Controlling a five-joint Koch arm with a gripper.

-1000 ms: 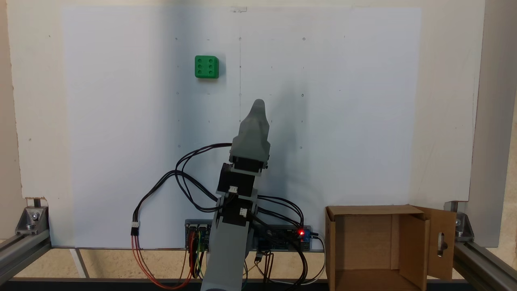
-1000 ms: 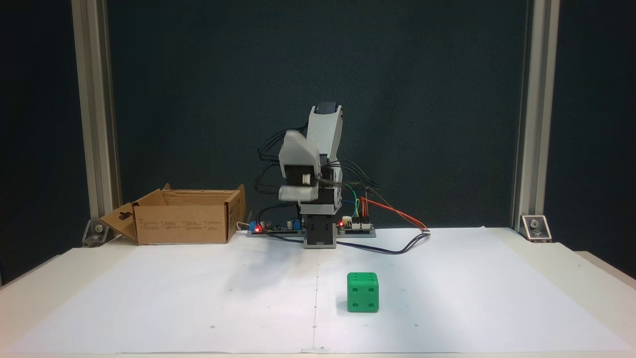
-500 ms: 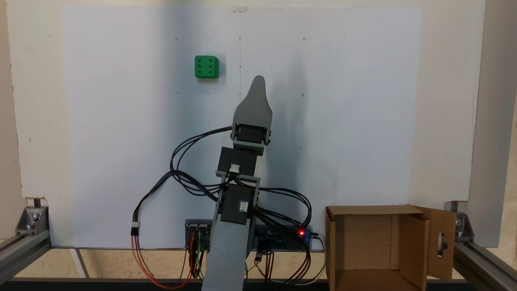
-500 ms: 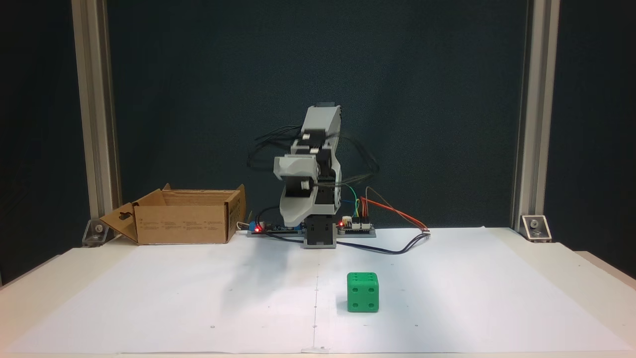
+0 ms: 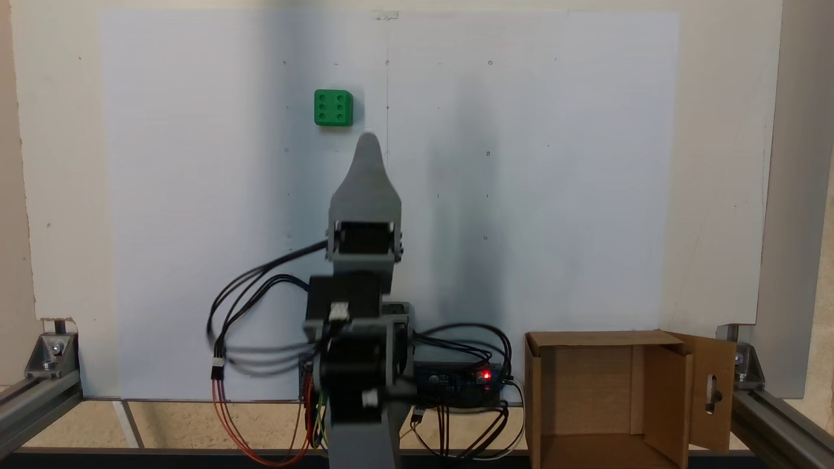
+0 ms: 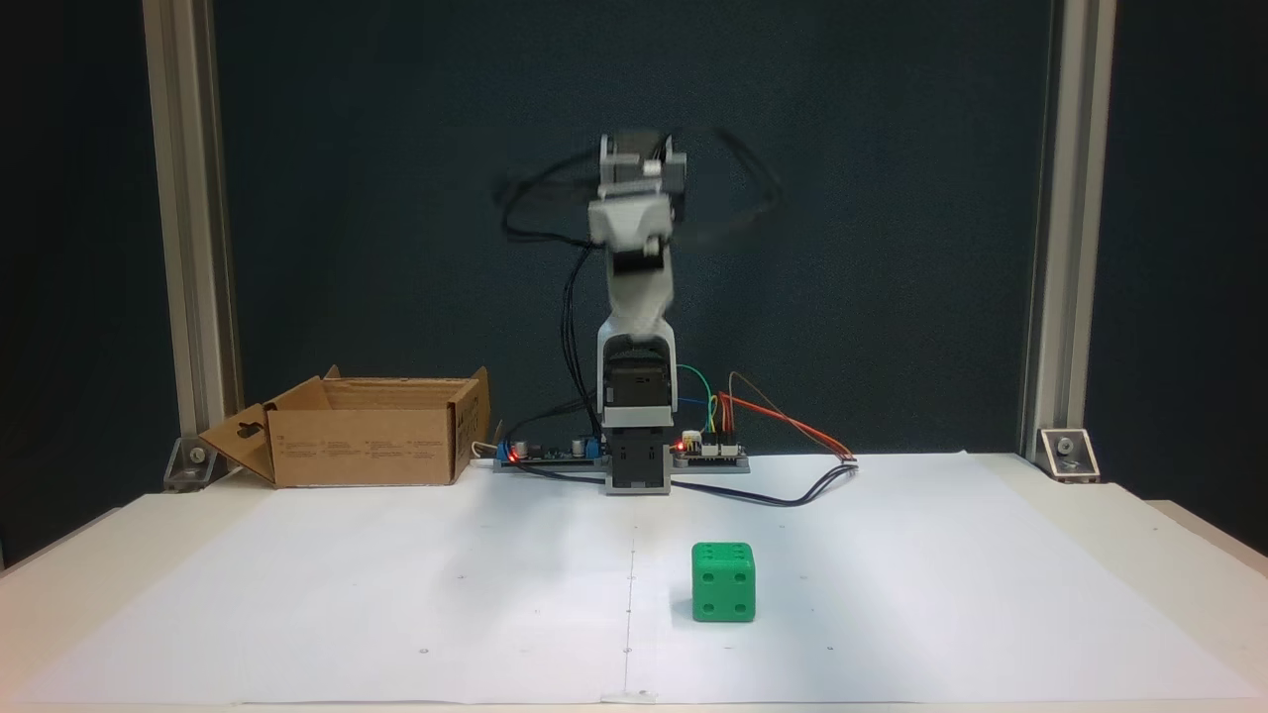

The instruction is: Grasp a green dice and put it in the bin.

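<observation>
White paper (image 5: 521, 163) bears six-up green dice (image 5: 333, 107).

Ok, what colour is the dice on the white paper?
Bright green, pips included. The green dice shows best in the fixed view facing the arm.

We could not tell how the claw (image 5: 369, 140) stood, since a single grey tip showed from above and motion blurred it from the front (image 6: 642, 317). The bottom edge cut off the bin (image 5: 625, 397) and the arm's base. The wires (image 5: 254, 312) smeared.
</observation>
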